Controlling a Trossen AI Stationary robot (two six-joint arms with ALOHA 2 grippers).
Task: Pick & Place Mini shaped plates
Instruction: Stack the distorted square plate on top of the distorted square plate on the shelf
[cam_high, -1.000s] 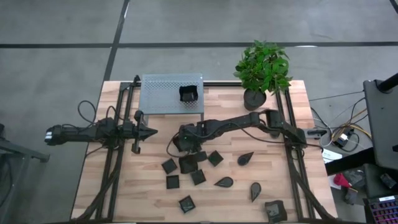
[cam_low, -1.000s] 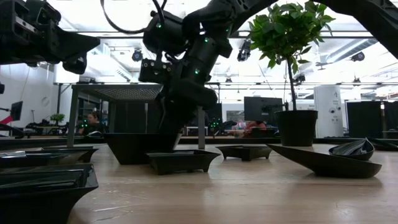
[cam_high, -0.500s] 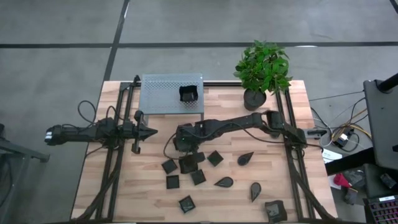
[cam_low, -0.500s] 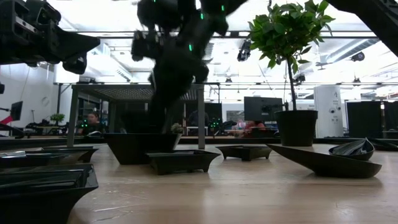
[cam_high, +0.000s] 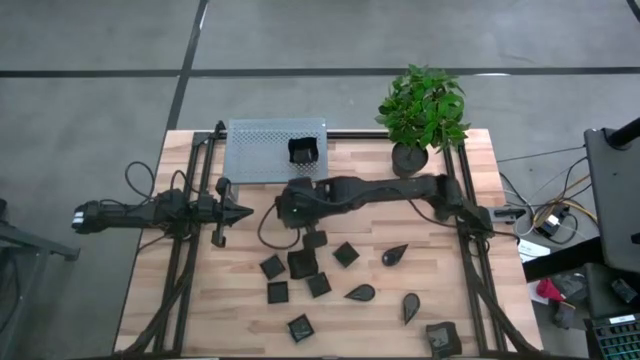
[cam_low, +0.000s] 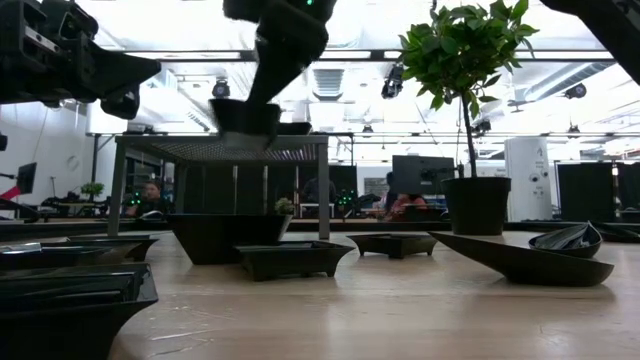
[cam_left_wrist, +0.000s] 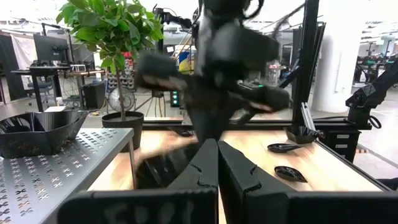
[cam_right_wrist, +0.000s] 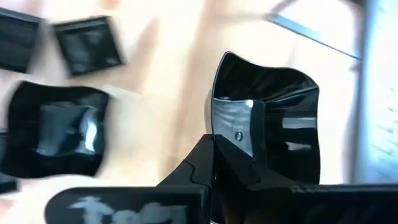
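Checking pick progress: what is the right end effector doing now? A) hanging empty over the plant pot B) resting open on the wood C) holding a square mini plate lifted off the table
C: the right end effector pinches the square mini plate's rim, clear of the table.

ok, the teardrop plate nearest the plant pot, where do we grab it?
Pinch the rim at the wide rounded end of the teardrop plate, coming straight down, one finger inside, one outside. It lies flat, open side up, clear of its neighbours; the rim looks its only raised edge. The right gripper holds a square plate likewise.
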